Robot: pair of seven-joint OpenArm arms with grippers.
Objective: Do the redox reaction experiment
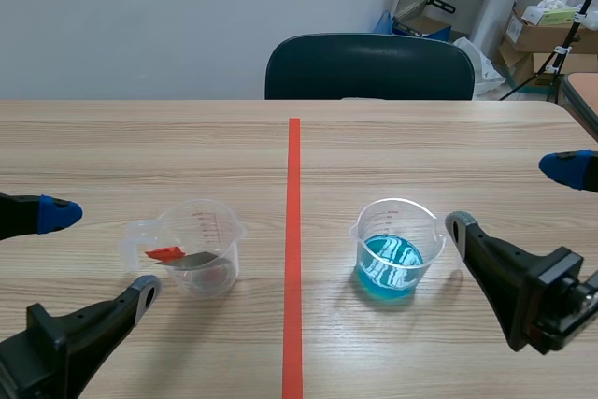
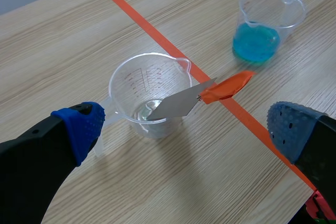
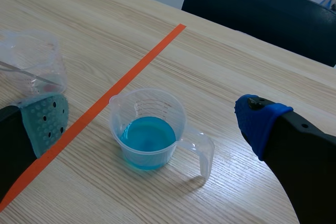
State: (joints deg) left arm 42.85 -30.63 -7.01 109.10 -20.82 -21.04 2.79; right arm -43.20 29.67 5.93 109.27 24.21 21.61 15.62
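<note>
Strip point(image 1: 187, 257) in left cup point(image 1: 224, 238); liquid cup point(image 1: 398, 216) right of tape line point(image 1: 293, 231); chair point(image 1: 369, 67) behind table point(image 1: 140, 147).

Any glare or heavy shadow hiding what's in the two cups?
Scene view: white glints streak the blue liquid, colour plain. Left wrist view: metal strip shines evenly, shadows soft. Right wrist view: only a faint shadow beside the cup.

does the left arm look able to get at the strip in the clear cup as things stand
Probably yes. The left pincer is open, with the cup just ahead between its fingers. The strip leans on the rim, its orange end sticking out, and nothing stands in the way.
</note>
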